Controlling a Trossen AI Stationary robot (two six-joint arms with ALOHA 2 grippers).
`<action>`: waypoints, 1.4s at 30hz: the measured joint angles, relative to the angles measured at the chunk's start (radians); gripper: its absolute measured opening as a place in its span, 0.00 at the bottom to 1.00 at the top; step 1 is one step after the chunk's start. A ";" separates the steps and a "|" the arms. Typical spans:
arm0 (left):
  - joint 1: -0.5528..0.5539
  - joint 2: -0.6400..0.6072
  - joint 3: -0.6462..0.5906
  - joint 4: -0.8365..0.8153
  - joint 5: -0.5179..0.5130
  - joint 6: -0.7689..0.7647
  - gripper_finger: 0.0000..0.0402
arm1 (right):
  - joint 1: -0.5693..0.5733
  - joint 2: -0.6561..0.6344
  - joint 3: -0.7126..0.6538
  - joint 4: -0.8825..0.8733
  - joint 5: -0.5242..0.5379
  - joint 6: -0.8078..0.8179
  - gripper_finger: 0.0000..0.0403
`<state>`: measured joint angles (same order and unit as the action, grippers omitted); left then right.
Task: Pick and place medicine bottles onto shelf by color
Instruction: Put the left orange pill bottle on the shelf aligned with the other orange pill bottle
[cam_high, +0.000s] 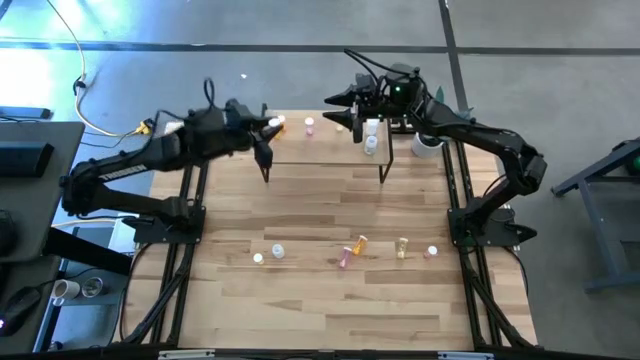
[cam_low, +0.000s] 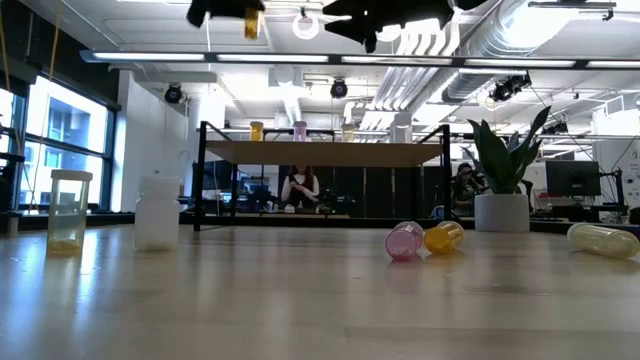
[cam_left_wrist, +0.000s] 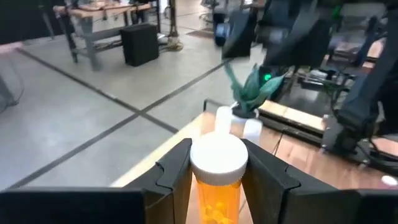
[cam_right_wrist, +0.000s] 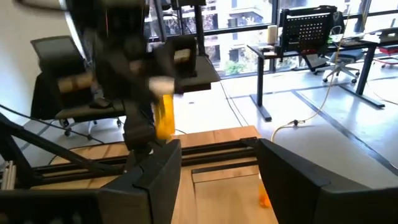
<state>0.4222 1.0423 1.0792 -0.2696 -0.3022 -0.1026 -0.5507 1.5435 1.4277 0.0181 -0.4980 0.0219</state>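
Observation:
My left gripper (cam_left_wrist: 217, 186) is shut on an orange medicine bottle (cam_high: 277, 124) with a white cap, held high over the shelf's left end. The shelf (cam_high: 322, 152) stands at the table's far edge on black legs and carries a pink bottle (cam_high: 309, 125), white bottles (cam_high: 371, 138) and others (cam_low: 257, 130). My right gripper (cam_right_wrist: 217, 168) hovers open and empty above the shelf's right half, facing the left gripper. More bottles rest on the near half of the table: a pink one (cam_high: 345, 258) and an orange one (cam_high: 360, 243) lie on their sides. My left gripper pinches the orange bottle's body just below its white cap (cam_left_wrist: 217, 155) between the two fingers (cam_left_wrist: 177, 171). The fingers come roughly level from the table's left. The bottle (cam_low: 250, 22) stands upright, lifted well clear of the shelf.
A clear bottle (cam_low: 68, 210) and a white one (cam_low: 157, 212) stand upright at the table's near left; a yellow one (cam_low: 603, 240) lies at the near right. A potted plant (cam_high: 425, 143) sits right of the shelf. Bare tabletop lies between shelf and loose bottles.

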 joint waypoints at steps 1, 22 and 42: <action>-0.011 -0.011 -0.047 0.035 -0.019 -0.014 0.27 | -0.001 -0.001 0.000 0.000 0.000 0.000 0.50; 0.043 0.076 -0.515 0.624 -0.134 0.061 0.27 | -0.008 -0.001 0.000 0.002 0.035 0.004 0.49; 0.163 0.219 -0.514 0.741 -0.059 0.070 0.27 | -0.008 -0.001 0.000 0.001 0.037 -0.003 0.49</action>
<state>0.5851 1.2613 0.5652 0.4712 -0.3612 -0.0330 -0.5587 1.5429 1.4277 0.0193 -0.4614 0.0189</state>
